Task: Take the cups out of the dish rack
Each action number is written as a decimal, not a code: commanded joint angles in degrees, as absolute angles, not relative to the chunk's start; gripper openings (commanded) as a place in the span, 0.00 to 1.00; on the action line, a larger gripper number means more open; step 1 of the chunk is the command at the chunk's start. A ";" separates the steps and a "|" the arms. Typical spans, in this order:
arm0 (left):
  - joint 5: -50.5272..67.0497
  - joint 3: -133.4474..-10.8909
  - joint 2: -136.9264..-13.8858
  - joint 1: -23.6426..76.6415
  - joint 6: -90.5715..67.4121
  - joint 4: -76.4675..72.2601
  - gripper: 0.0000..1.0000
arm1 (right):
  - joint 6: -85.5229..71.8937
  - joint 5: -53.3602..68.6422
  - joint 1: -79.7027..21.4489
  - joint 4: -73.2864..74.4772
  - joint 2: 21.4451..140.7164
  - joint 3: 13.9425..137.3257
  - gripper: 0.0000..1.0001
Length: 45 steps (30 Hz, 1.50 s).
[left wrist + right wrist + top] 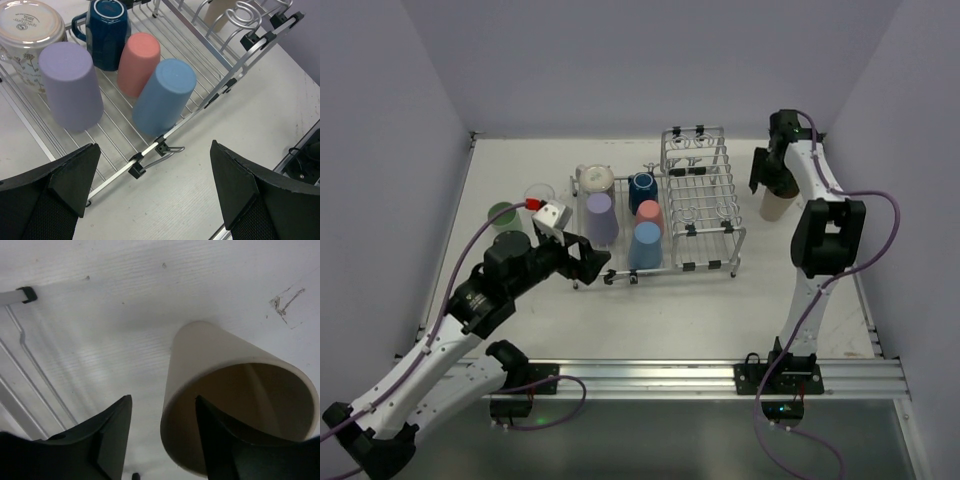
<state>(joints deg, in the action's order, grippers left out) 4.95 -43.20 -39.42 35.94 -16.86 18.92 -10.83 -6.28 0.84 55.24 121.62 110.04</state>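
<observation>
The silver wire dish rack (712, 232) stands mid-table. Its low half holds a lavender cup (601, 218), a speckled cream mug (594, 180), a dark blue mug (642, 190), a pink cup (649, 213) and a light blue cup (645, 246), all upside down. My left gripper (595, 262) is open and empty just in front of the rack's near rail (200, 107), facing the light blue cup (165, 95) and lavender cup (70, 85). My right gripper (767, 180) is open over an upright tan cup (776, 205) on the table right of the rack. One finger is inside the tan cup (215, 355), the other outside with a gap.
A pale green cup (502, 215) and a clear cup (539, 194) stand on the table left of the rack. The rack's taller basket half (695, 150) shows no cups. Grey walls close the sides. An aluminium rail (650, 378) runs along the near edge.
</observation>
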 commanded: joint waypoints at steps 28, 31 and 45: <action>-7.46 -54.05 -74.97 47.11 -12.40 -1.84 0.98 | -28.56 23.46 -1.85 6.42 47.11 51.86 0.98; -8.52 -54.49 -76.90 47.29 -11.61 -2.81 0.98 | -29.00 24.95 -1.93 6.07 47.46 51.77 0.98; -11.59 -54.49 -81.65 47.72 -10.02 -8.53 0.54 | -29.71 26.46 -4.83 5.62 47.38 52.03 0.98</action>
<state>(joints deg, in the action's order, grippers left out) -8.25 -52.75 -82.52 47.35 -11.20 -3.84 -28.75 25.21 -3.81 8.03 48.64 51.33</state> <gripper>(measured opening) 0.674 0.980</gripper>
